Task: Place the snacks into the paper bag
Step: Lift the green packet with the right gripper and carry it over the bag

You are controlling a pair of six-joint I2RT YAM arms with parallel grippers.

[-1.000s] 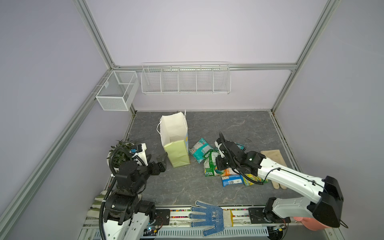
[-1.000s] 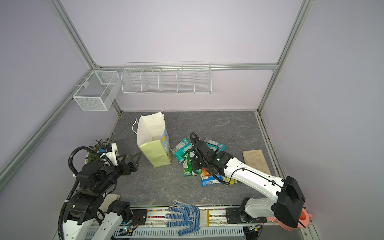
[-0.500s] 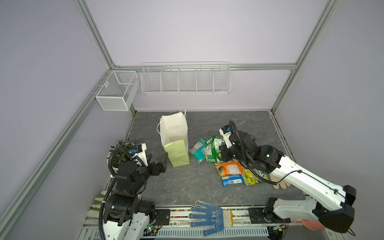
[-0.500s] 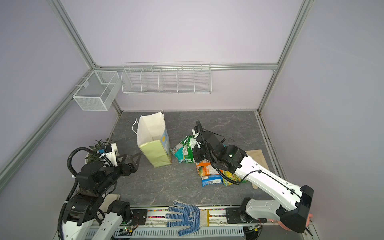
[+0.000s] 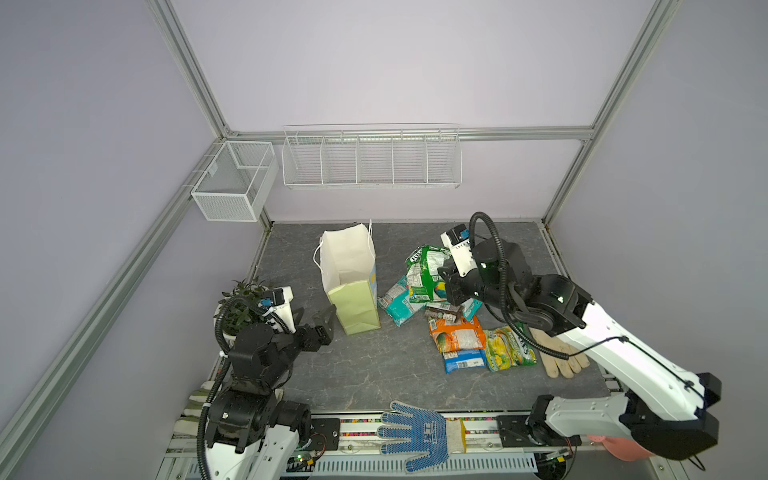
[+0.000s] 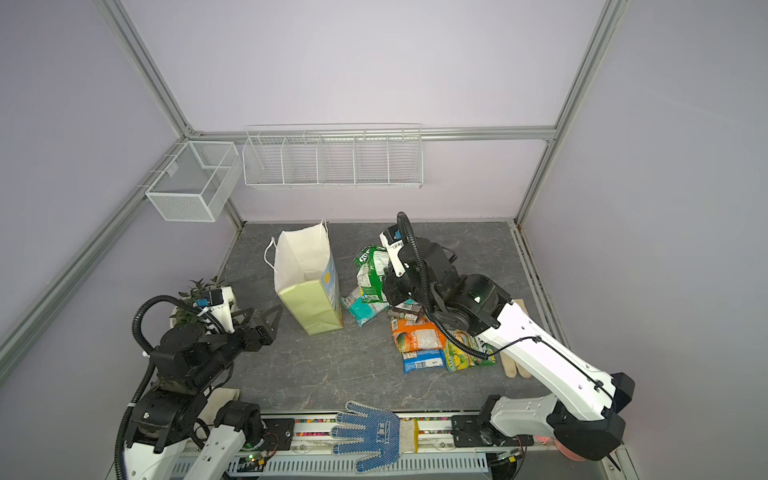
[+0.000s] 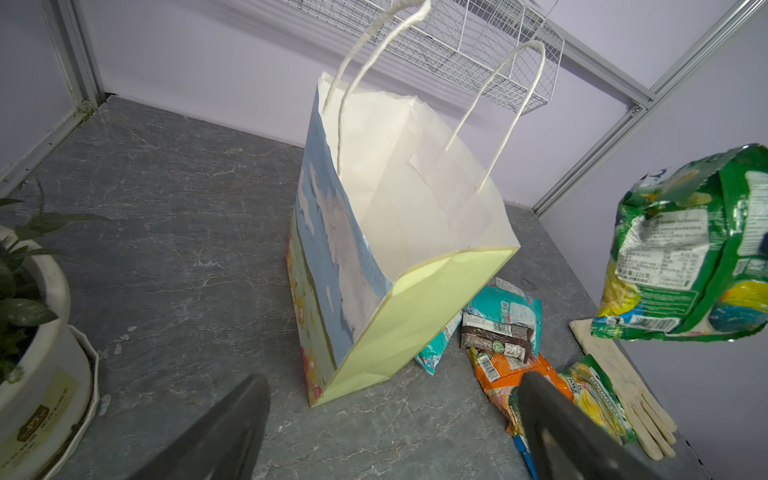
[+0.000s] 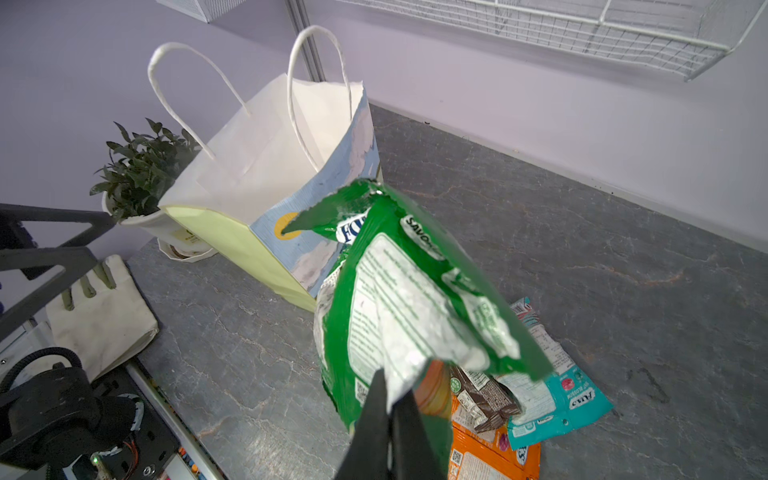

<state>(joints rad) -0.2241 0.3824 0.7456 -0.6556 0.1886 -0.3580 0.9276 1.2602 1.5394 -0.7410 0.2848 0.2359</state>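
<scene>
The paper bag [image 5: 351, 274] [image 6: 305, 270] stands open and upright at the table's middle left, white inside with a pale yellow-green side panel [image 7: 415, 316]. My right gripper [image 8: 392, 399] is shut on the right edge of a green snack packet [image 8: 407, 299] [image 5: 428, 274], holding it in the air just right of the bag. On the table below lie a teal packet [image 5: 399, 301], a dark brown bar [image 5: 444, 311], an orange packet [image 5: 457, 334], a blue packet [image 5: 463, 359] and a yellow-green packet [image 5: 509, 347]. My left gripper [image 7: 392, 386] [image 5: 328, 318] hangs open and empty near the bag's front left corner.
A potted plant [image 5: 241, 303] stands left of the bag, behind my left arm. Cream gloves [image 5: 561, 357] lie right of the packets, and another cream glove [image 8: 99, 316] at the front left. A blue dotted glove [image 5: 415, 432] rests on the front rail. White wire baskets [image 5: 370, 158] hang on the walls.
My right gripper has lifted the green packet off the pile and raised it beside the bag. The left arm has not moved.
</scene>
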